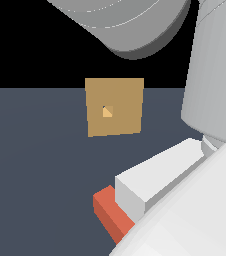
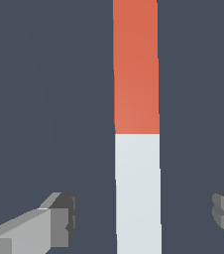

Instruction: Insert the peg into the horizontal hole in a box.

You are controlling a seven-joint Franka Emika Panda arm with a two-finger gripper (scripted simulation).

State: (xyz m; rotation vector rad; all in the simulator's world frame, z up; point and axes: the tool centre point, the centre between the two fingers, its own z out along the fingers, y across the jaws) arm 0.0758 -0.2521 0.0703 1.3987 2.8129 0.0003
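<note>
Dark slate table; peg [image 2: 136,124] flat between spread fingers [image 2: 54,225], ungripped, white end centred for grasp. Box [image 1: 115,106] upright toward far edge, hole [image 1: 107,111] facing approach.

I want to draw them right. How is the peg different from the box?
The peg is a long thin bar; the box is a squarish block. The peg is two colours, red-orange and white; the box is tan all over. The box has a small square hole in its face; the peg shows none. The peg lies flat on the floor; the box stands upright. Both have straight, square edges.
</note>
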